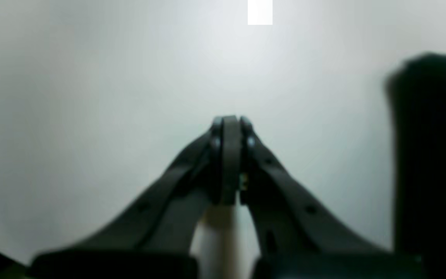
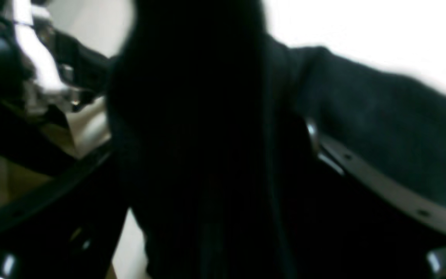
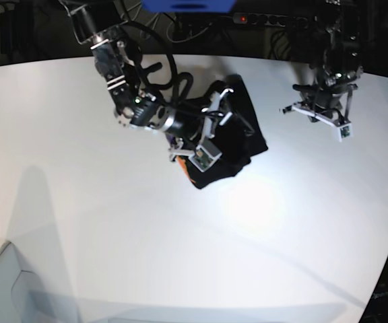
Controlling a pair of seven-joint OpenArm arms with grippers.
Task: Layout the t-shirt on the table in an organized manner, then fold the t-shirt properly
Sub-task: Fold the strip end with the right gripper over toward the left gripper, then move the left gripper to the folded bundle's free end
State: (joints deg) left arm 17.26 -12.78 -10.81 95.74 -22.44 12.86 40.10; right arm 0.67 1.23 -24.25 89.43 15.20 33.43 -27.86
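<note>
Black fabric of the t-shirt (image 3: 238,145) lies bunched in a compact heap on the white desk (image 3: 113,222), toward its far middle. An orange mark shows at the heap's near-left edge. The right gripper (image 3: 211,128) sits directly over the heap, its fingers (image 2: 381,186) spread wide with cloth lying between them; whether it grips cannot be told. The left gripper (image 1: 229,124) hangs well apart, jaws pressed together, empty.

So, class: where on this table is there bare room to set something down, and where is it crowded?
Bare: the wide near half of the table, below the t-shirt, and its left side. Also the strip between the shirt and the left gripper. Crowded: the far middle, where the right gripper sits over the bunched shirt.
</note>
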